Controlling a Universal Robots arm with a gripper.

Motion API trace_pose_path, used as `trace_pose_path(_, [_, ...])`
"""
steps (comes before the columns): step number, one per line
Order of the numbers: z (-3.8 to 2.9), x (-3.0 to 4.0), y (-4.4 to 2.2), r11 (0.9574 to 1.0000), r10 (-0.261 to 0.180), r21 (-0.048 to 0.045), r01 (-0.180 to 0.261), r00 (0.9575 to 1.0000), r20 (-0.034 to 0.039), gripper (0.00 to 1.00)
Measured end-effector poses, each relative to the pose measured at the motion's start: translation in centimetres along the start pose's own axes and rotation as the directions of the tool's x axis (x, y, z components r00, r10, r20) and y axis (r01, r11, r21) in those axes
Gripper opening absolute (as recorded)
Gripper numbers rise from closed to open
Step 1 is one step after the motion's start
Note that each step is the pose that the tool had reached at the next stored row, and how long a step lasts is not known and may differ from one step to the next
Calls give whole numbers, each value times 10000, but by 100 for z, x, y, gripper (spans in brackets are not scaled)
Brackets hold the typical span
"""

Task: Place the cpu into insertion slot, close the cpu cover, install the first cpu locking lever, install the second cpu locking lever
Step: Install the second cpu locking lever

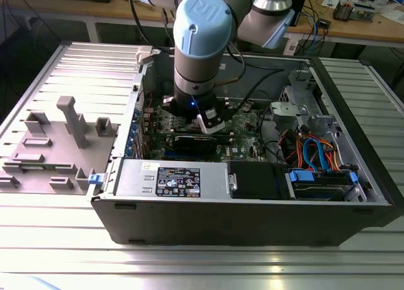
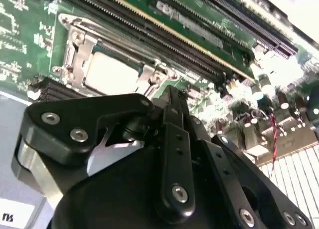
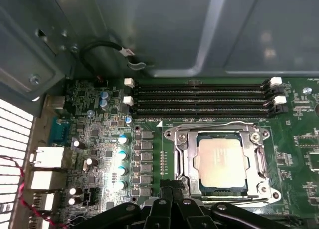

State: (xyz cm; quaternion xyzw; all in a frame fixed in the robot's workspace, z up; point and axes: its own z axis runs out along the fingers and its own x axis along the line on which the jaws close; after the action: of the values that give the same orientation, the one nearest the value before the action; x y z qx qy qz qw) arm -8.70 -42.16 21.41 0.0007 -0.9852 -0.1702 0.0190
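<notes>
the cpu (image 3: 221,162) sits in its socket with the cover (image 3: 259,154) down over it; levers' state unclear. the claw (image 3: 172,196), narrow and empty, hovers just beside the socket.

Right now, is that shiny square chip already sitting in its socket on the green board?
Yes: in the first wrist view the cpu lies flat in the socket, framed by the cpu cover.

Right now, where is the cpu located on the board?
In both wrist views the cpu sits in its socket under the closed cpu cover, beside the long black memory slots, just ahead of the gripper.
</notes>
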Motion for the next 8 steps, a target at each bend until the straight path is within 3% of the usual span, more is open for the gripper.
trace_pose_path(8, [-14,1,5,10000,0,-3,0,10000,1,11])
